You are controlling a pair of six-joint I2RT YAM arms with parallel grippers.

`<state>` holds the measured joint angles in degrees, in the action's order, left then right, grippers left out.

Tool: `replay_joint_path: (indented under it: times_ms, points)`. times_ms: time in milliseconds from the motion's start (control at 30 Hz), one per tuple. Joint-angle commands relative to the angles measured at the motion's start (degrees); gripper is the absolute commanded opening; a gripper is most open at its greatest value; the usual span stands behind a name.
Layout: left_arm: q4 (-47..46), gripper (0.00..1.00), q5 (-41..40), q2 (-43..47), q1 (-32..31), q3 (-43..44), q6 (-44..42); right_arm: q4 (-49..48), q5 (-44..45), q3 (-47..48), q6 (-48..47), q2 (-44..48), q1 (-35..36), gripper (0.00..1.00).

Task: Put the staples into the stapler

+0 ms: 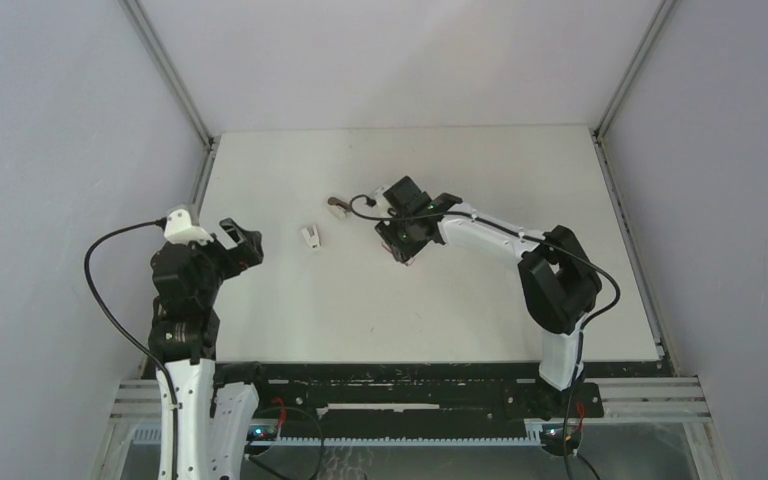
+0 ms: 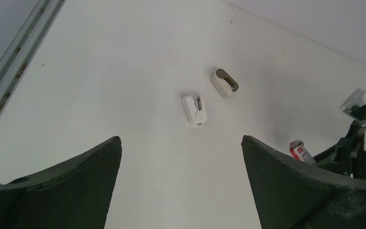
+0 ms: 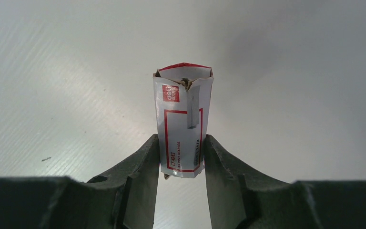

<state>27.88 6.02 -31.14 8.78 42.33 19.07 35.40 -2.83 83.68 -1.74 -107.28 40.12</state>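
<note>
The staples box (image 3: 183, 114), pink-red edged with a white label, is pinched between my right gripper's (image 3: 180, 142) two fingers, its open far end pointing away over the table. In the top view this gripper (image 1: 407, 250) is at the table's middle, and the box also shows in the left wrist view (image 2: 299, 150). A small white stapler-like piece (image 2: 194, 109) lies flat on the table (image 1: 310, 236), with a beige-brown oval piece (image 2: 224, 83) just beyond it (image 1: 338, 207). My left gripper (image 2: 181, 139) is open and empty, near the table's left edge (image 1: 243, 243), short of the white piece.
The white table (image 1: 520, 160) is walled by grey panels on three sides, with a metal rail (image 2: 14, 71) along the left edge. A black cable (image 1: 365, 207) loops off the right wrist close to the brown piece.
</note>
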Motion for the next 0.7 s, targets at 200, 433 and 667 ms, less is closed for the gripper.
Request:
replay_joint_path:
  times_ms: [200, 433, 667]
  points:
    - [-1.6, 1.0, 1.9, -2.3, 0.5, -0.2, 0.7, -4.5, -0.9, -6.2, 0.3, -1.0, 3.7, 0.41]
    - [-2.0, 1.0, 3.5, -4.4, 0.4, -0.5, 0.7, -8.5, -0.3, -11.2, 2.3, 1.4, 4.1, 0.62]
    - [-1.9, 1.0, 3.2, -5.7, 0.0, -0.5, 0.6, -10.7, 5.1, -14.8, 4.3, 2.6, 6.7, 0.64]
